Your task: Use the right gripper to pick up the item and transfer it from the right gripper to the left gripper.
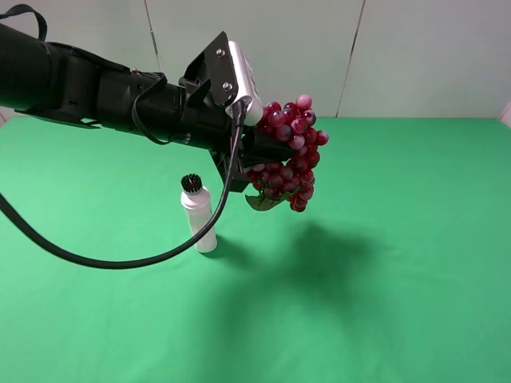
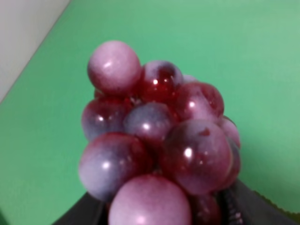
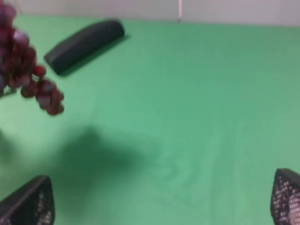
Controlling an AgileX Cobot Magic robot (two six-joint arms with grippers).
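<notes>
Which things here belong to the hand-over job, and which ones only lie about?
Job:
- grape bunch
- left tool, shut on the bunch
- right tool, open and empty

Lying about:
- white brush-cap bottle
- black case

Left arm [image 1: 88, 88]: reaches from upper left toward middle, raised, sloping slightly down to wrist. White-silver wrist block [image 1: 242, 76] on top; thick cable [image 1: 120, 262] loops below. Left gripper [image 1: 263, 148]: jaws clamped on grapes [image 1: 294, 148], held in air. Right gripper [image 3: 157, 201]: seen in wrist view only; fingers [image 3: 30, 204] spread wide, nothing between them.
</notes>
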